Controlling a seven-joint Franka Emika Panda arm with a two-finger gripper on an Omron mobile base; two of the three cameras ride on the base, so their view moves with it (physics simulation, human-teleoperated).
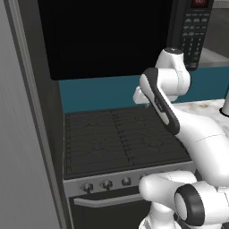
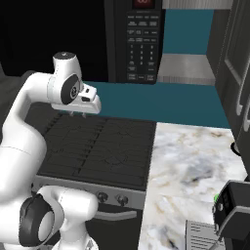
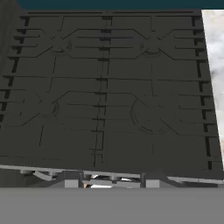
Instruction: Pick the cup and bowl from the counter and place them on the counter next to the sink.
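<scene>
Your gripper (image 2: 78, 114) hangs over the far stove top (image 2: 97, 146); marble tabletop (image 2: 190, 166) edge right; fingers' opening can't be told, holding nothing.

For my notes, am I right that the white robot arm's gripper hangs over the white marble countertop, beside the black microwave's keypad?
Not quite: the gripper hangs over the black stove top, not the white marble countertop, as the right base view shows; the black microwave's keypad is indeed nearby.

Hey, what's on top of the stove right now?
Only the black burner grates lie on the stove; no pot or pan. The pincer hangs above its back edge, holding nothing. The arm covers the stove's right front corner in the left view.
</scene>
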